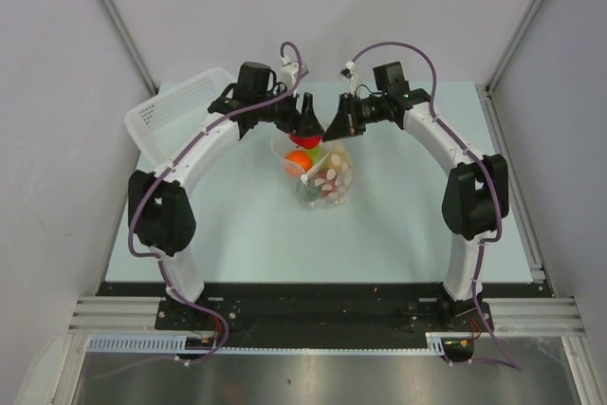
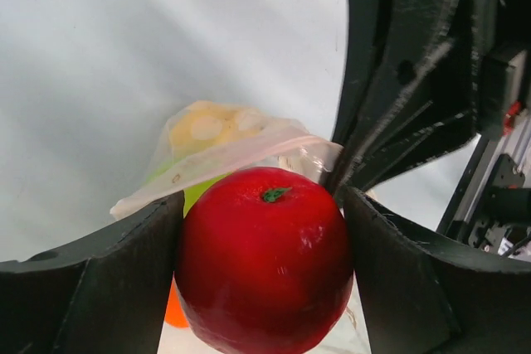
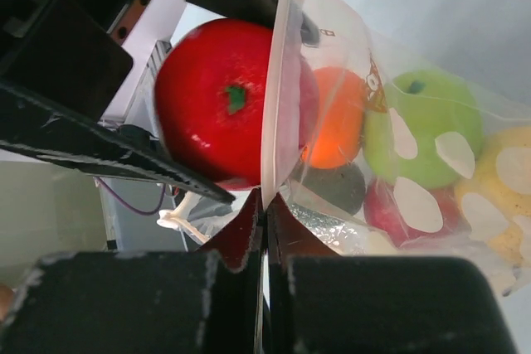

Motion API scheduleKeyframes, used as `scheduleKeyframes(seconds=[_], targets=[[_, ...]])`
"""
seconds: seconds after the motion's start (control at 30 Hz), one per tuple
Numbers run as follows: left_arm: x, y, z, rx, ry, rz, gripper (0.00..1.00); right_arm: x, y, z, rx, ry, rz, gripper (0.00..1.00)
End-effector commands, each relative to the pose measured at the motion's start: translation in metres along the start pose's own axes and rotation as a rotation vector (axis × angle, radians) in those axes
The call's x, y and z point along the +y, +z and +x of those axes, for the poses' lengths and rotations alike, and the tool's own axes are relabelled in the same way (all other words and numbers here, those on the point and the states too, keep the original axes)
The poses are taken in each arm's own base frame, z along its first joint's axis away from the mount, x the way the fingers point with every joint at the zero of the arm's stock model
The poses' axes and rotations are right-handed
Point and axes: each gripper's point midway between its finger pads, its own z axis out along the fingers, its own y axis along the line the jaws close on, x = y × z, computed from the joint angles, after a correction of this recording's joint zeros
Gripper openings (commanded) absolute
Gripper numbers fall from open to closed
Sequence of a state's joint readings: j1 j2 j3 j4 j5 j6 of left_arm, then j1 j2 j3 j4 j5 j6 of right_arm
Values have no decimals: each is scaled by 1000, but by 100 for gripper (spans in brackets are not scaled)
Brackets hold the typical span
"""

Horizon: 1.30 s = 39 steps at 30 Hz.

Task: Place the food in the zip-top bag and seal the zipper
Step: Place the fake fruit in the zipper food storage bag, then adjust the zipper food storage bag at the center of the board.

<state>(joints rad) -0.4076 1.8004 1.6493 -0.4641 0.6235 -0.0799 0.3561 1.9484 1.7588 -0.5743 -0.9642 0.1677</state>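
My left gripper (image 1: 307,123) is shut on a red toy apple (image 2: 264,259) and holds it at the mouth of the clear dotted zip-top bag (image 1: 325,174). My right gripper (image 3: 265,205) is shut on the bag's pale zipper strip (image 3: 274,97) and holds that edge up. Inside the bag I see an orange fruit (image 3: 336,120), a green apple (image 3: 423,126), a yellow piece (image 3: 506,184), a dark piece (image 3: 332,186) and a second red piece (image 3: 383,205). In the top view the orange fruit (image 1: 298,161) shows just below the red apple (image 1: 308,132).
A white perforated basket (image 1: 175,106) stands at the table's back left, close behind the left arm. Grey enclosure walls rise on both sides. The pale table (image 1: 408,225) extends to the right and in front of the bag.
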Motion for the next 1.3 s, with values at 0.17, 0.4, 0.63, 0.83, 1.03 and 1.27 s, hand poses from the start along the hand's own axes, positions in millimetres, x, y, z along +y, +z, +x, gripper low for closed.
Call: scheduleKeyframes(seconds=[0.17, 0.4, 0.63, 0.83, 1.03, 1.27], targets=[[-6, -21, -23, -50, 93, 38, 100, 36, -21, -13, -34, -99, -145, 0], [-12, -79, -15, -58, 462, 187, 100, 37, -20, -12, -23, -101, -190, 0], [-16, -86, 63, 133, 904, 363, 93, 42, -15, -11, -6, -132, -220, 0], [-11, -70, 89, 196, 1123, 406, 88, 52, -14, -6, 14, -170, -232, 0], [-13, -53, 128, 301, 1268, 379, 48, 60, -8, -2, 36, -224, -245, 0], [-81, -66, 91, 80, 1171, 375, 0, 76, 19, -2, 98, -339, -272, 0]])
